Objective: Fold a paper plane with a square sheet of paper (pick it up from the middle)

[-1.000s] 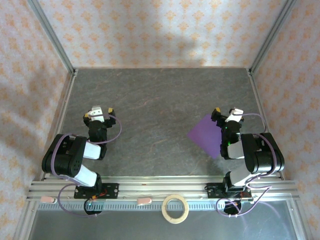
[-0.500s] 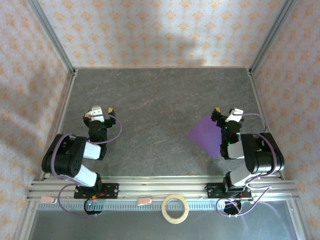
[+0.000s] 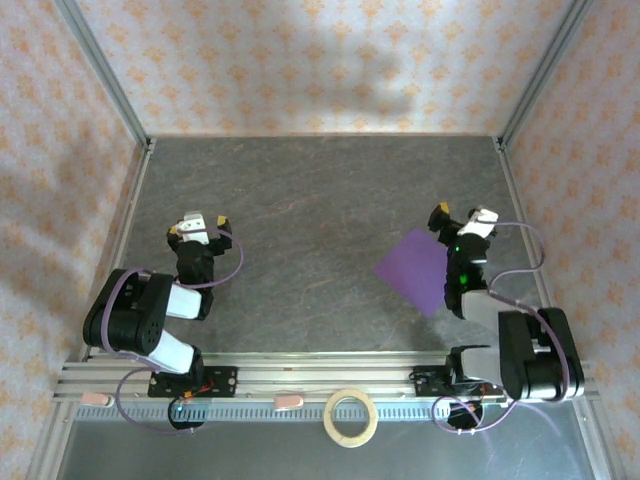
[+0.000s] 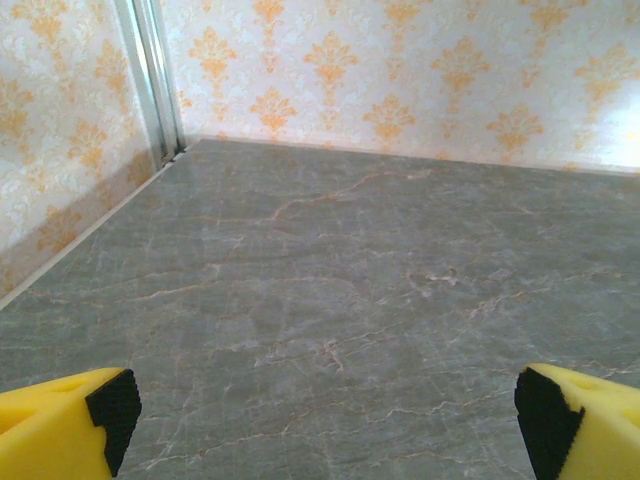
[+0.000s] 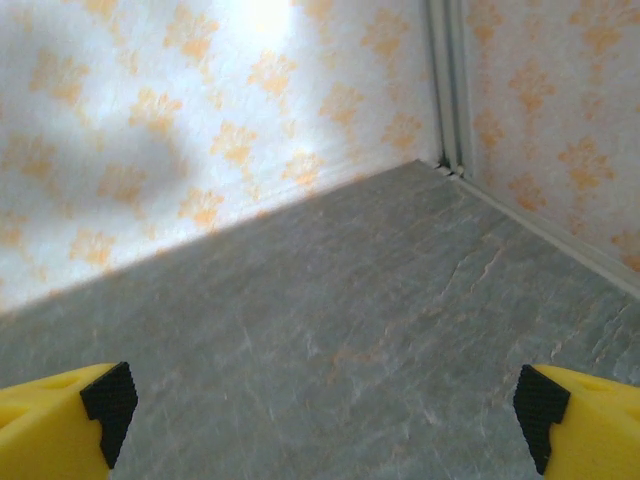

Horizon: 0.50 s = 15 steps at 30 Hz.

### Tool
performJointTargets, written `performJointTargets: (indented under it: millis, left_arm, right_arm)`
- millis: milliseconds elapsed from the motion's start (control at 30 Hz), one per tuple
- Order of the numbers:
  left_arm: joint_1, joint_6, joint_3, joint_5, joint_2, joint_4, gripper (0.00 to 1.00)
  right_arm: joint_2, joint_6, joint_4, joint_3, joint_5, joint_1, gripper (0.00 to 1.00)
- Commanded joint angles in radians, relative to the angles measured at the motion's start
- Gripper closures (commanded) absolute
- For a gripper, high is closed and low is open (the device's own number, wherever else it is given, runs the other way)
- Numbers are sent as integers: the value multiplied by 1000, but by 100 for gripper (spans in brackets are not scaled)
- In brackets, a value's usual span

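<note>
Square sheet of paper (image 3: 410, 270), purple and flat, lies on the right half of the grey marbled tabletop (image 3: 320, 190). It is turned so that one corner points left like a diamond. Seen from above, its right side runs under the right arm (image 3: 480, 300), and it sits well apart from the left arm (image 3: 150, 310).

The overhead camera takes in the whole enclosure: patterned orange wallpaper (image 3: 320, 60) on three sides, metal corner posts, and an aluminium rail (image 3: 320, 378) at the near edge where both arm bases are bolted. A tan tape ring (image 3: 330, 418) rests on the ledge just in front of that rail, between the two bases.

From above, the right end effector (image 3: 461, 217) sits just past the paper's far right corner, and the left end effector (image 3: 198, 226) is over bare stone. At that height the width of the jaws is hard to judge.

The wrist cameras settle it. In the left wrist view, the left end effector (image 4: 325, 425) is spread wide, its yellow fingertips (image 4: 60, 420) with black pads at the two bottom corners and nothing but stone between them. The right wrist view gives the same for the right end effector (image 5: 325, 415), spread wide and gripping nothing, facing the far right corner post (image 5: 448, 80).
</note>
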<state>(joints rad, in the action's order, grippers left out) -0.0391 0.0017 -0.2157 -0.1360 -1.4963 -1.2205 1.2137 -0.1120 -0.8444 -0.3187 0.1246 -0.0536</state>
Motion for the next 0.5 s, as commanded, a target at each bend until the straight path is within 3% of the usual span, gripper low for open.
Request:
performJointTargets:
  millis: [0,67,167,233,367,467]
  left_arm:
    - [1,-1,15,9,118,37,1]
    - [2,-41,-29,-17,210,207,1]
    - [2,-127,-110,-34,293,440,1]
    - [2,-194,-173,-40,324,596,1]
    - [2,-313,-305,79,360,843,1]
    - [2,-357,-344,154,382,918,1]
  right_arm:
    - [-93,-211,461,-112,82,0,0]
    - [-133,-195,610,-158,-57,5,0]
    - [-188,-268,645,-136,-239,10,0]
    - [-203,-360,677,-131,-288,11,0]
    - [-172,-446,746,-154,-433,11,7]
    - [-128,-498,760,-162,-517,10,12]
